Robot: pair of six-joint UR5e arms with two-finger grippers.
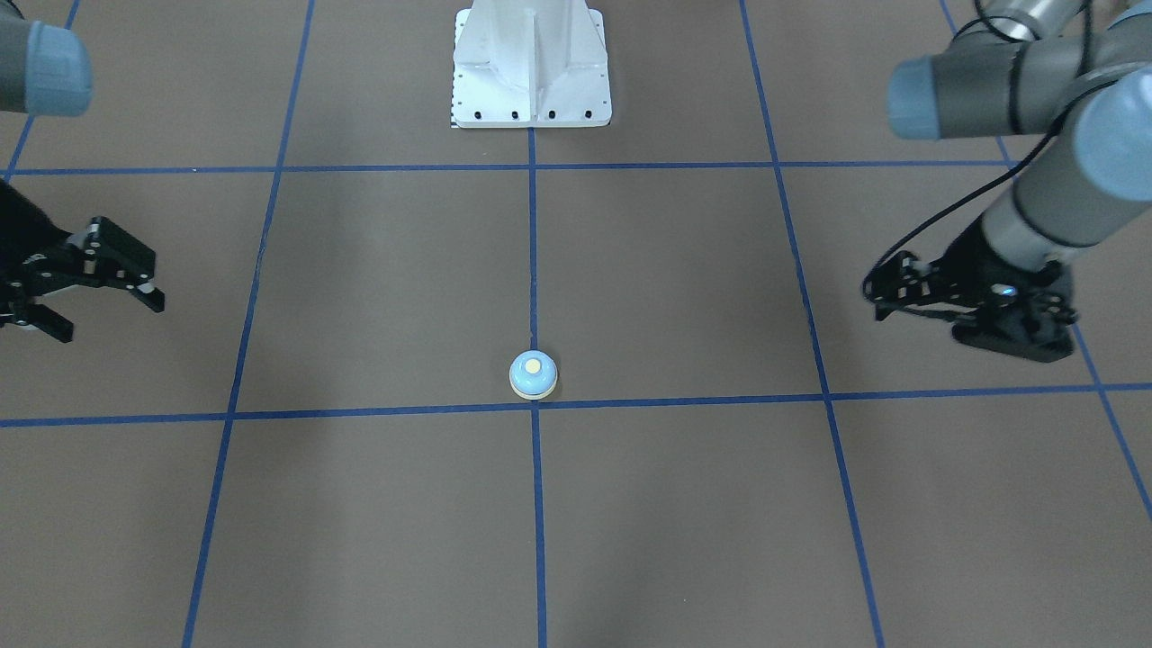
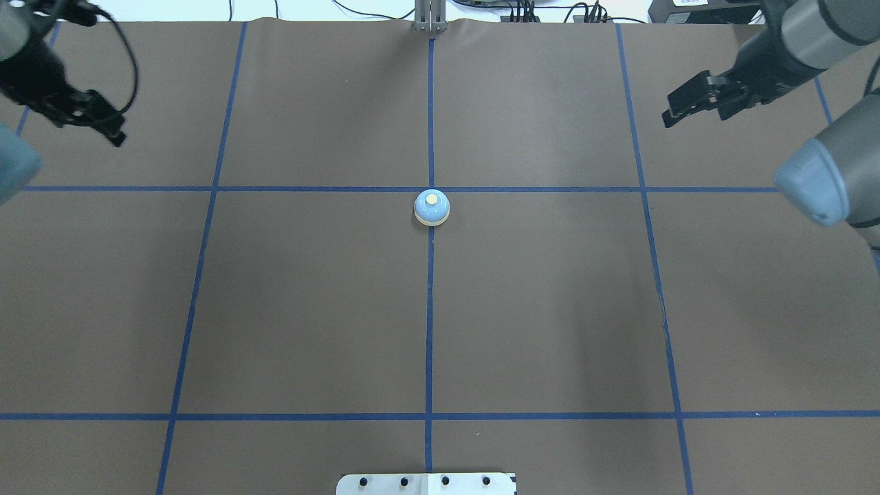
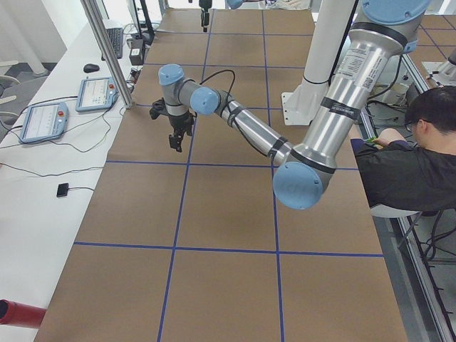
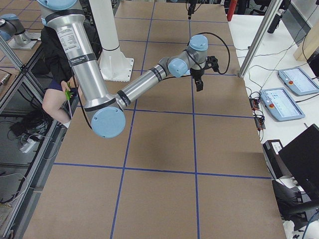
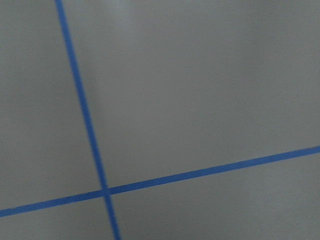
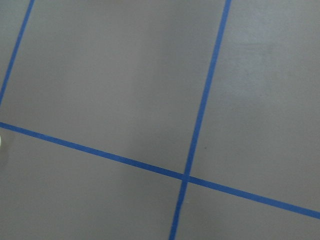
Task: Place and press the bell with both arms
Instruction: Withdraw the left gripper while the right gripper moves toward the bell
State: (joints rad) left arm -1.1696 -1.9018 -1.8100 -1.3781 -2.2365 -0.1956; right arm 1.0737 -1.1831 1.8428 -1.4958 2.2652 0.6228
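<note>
The bell (image 1: 533, 374), a small light-blue dome with a cream base ring and cream button, stands upright on the brown table's centre line, just by a blue tape crossing; it also shows in the overhead view (image 2: 432, 207). My left gripper (image 1: 886, 297) hovers far off to the bell's side with its fingers apart and holds nothing; it also shows at the overhead view's far left (image 2: 117, 135). My right gripper (image 1: 108, 313) is open and empty, far off on the opposite side, at the overhead view's upper right (image 2: 694, 114). Both wrist views show only table and tape.
The white bolted pedestal (image 1: 531, 67) stands at the robot's edge of the table. Blue tape lines (image 2: 430, 309) divide the brown surface into squares. A seated person (image 3: 399, 157) is beside the table. Tablets (image 3: 43, 121) lie on the white bench past the far edge.
</note>
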